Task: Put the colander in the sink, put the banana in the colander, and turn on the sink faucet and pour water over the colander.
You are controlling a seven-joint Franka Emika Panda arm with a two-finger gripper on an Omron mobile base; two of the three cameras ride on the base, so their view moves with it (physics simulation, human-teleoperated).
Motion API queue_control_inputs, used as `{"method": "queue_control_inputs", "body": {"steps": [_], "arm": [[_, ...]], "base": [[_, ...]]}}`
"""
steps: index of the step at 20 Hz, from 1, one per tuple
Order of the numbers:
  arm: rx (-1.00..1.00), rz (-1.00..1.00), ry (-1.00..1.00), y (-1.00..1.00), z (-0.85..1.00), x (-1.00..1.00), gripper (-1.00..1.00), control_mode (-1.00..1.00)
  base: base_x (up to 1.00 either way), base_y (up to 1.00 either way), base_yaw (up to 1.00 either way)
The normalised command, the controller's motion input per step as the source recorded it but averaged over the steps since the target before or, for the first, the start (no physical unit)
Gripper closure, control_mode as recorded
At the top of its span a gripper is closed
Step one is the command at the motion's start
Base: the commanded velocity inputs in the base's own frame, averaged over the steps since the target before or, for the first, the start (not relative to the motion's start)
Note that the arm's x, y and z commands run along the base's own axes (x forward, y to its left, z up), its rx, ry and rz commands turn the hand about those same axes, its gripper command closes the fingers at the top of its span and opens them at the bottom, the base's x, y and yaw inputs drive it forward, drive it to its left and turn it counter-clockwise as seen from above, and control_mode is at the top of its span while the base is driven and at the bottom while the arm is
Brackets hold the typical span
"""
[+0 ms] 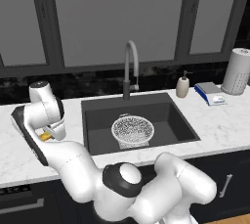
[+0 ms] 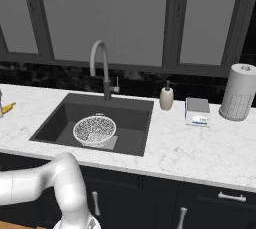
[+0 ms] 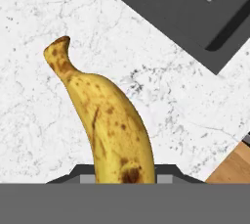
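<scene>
The yellow, brown-spotted banana (image 3: 110, 120) lies over the white marble counter left of the sink (image 1: 168, 104), its stem end pointing away from the hand. My gripper (image 3: 124, 175) is shut on its near end, with a dark finger on either side. From the left base view, the gripper (image 1: 49, 135) hangs low over the counter with a bit of banana (image 1: 45, 136) showing. The banana (image 2: 8, 107) also shows at the left edge of the right base view. The white speckled colander (image 1: 132, 130) (image 2: 94, 129) sits upright on the bottom of the sink (image 2: 137, 118). The grey gooseneck faucet (image 1: 130, 66) (image 2: 101, 65) arches over the basin.
A beige soap dispenser (image 1: 182, 86) (image 2: 166, 98), a small blue-and-white scale (image 1: 211, 93) (image 2: 197, 111) and a paper towel roll (image 1: 237, 71) (image 2: 238, 92) stand on the counter right of the sink. The sink's corner (image 3: 195, 17) lies beyond the banana in the hand view.
</scene>
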Motion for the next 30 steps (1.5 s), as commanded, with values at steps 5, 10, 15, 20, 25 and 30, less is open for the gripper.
{"method": "queue_control_inputs", "body": {"steps": [5,10,15,20,25,30], "arm": [[0.00,-0.05,-0.13,-1.00,0.96,-0.34,1.00,-1.00],[0.01,-0.02,-0.04,-1.00,0.88,-0.19,1.00,-1.00],[0.00,0.00,0.00,-1.00,0.72,-0.23,1.00,-1.00],[0.01,0.00,0.00,-1.00,0.46,-0.46,1.00,-1.00],[0.01,0.00,0.00,-1.00,0.05,-0.64,1.00,-1.00],[0.02,0.00,0.01,-1.00,0.00,-0.49,1.00,-1.00]], "base": [[0.00,0.00,0.00],[0.00,0.00,0.00],[0.00,0.00,0.00],[0.00,0.00,0.00],[0.00,0.00,0.00],[0.00,0.00,0.00]]}}
